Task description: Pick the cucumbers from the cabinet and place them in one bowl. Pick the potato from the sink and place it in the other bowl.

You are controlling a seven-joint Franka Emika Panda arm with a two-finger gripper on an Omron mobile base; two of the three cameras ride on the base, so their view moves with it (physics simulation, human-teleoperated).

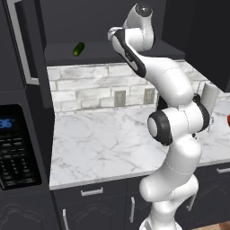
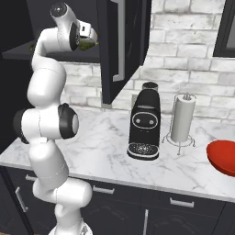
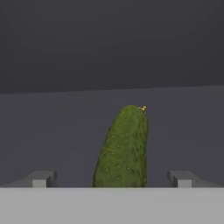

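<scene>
Claw (image 3: 112,178) wide, straddling cucumber (image 3: 122,148) on cabinet shelf (image 3: 52,131). Looks light, firm, waxy; best gripped mid-body, across its width.

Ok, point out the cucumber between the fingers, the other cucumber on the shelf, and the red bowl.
cucumber (image 3: 123,148), hand view, middle of its green body.
other cucumber (image 1: 79,49), left base view, its centre on the cabinet shelf.
red bowl (image 2: 222,157), right base view, its outer wall.

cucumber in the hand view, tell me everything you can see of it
The cucumber is dark green with a bumpy, speckled skin, a rounded far end and a tiny yellowish tip. It lies on the dark cabinet shelf, pointing away from the camera, between the open tool's two fingertips, neither of which touches it.
</scene>
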